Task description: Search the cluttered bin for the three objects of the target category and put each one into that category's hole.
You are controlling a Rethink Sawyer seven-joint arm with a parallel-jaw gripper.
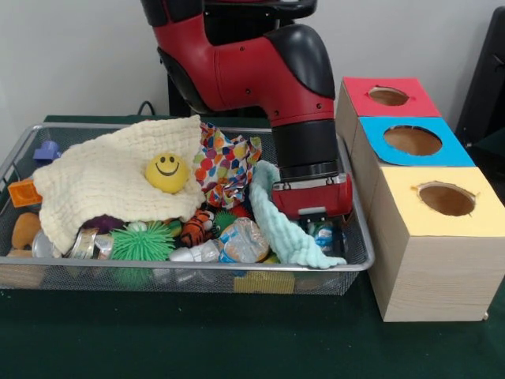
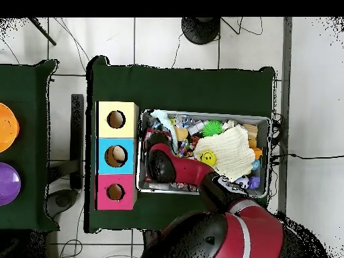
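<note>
A wire mesh bin [image 1: 118, 275] holds a heap of toys and cloths. My gripper [image 1: 316, 223] is down inside its right end, next to the boxes, half hidden behind a mint green cloth [image 1: 278, 221]. A cream cloth [image 1: 102, 178] covers the left half, with a yellow smiley ball [image 1: 166, 172] on top. Beside it lie a spotted colourful cloth [image 1: 225, 162], a green spiky ball [image 1: 142, 243], a striped tiger toy [image 1: 194, 227] and a clear crinkled wrapper [image 1: 243, 241]. In the overhead view the arm [image 2: 176, 169] covers the bin's end nearest the boxes.
Three boxes with round holes stand in a row beside the bin: red [image 1: 410, 101], blue [image 1: 454, 150], yellow [image 1: 406, 197]. From above, the blue box's hole [image 2: 117, 155] shows something tan inside. An orange block [image 1: 24, 192] and a purple piece [image 1: 46, 150] lie at the bin's left end.
</note>
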